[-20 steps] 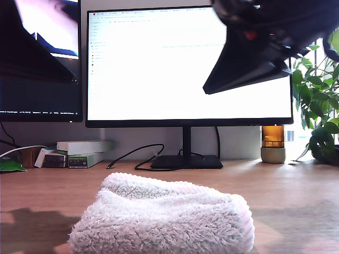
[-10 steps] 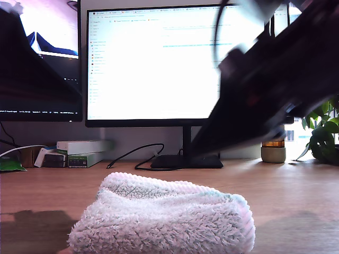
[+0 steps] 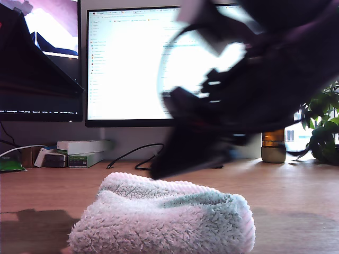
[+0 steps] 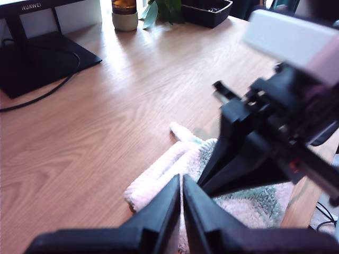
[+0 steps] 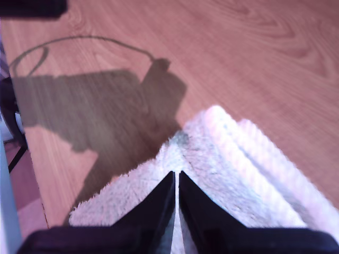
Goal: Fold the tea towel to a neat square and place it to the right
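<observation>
The fluffy off-white terry tea towel with a thick ribbed hem (image 3: 164, 217) is lying folded in a thick bundle on the light brown wooden surface (image 3: 296, 201), low in the middle of the exterior view, in front of the large black-framed monitor with a bright white screen (image 3: 132, 63). In that view a blurred black arm (image 3: 249, 100) is reaching in from the exterior view's upper right, and its lower end is hanging just above the towel.

In the first wrist view my first gripper (image 4: 181, 203) is pointing down at the tea towel (image 4: 159, 174), and its black fingers (image 4: 161, 211) are pressed together, with only a thin line between them. I cannot tell if any cloth is caught there. The other black arm (image 4: 275, 143) is standing just beside it, above the same towel.

In the second wrist view my second gripper (image 5: 176, 198) is sitting over the tea towel (image 5: 228, 180), close to its ribbed edge. Its fingers (image 5: 156, 206) are also pressed together, and the tips are a little above the pile. A dark shadow of an arm (image 5: 106, 111) is falling on the wood beside the cloth.

A small amber jar with a pale base (image 3: 273, 145) and a green leafy plant (image 3: 320, 127) are standing at the exterior view's right, well apart from the towel.
</observation>
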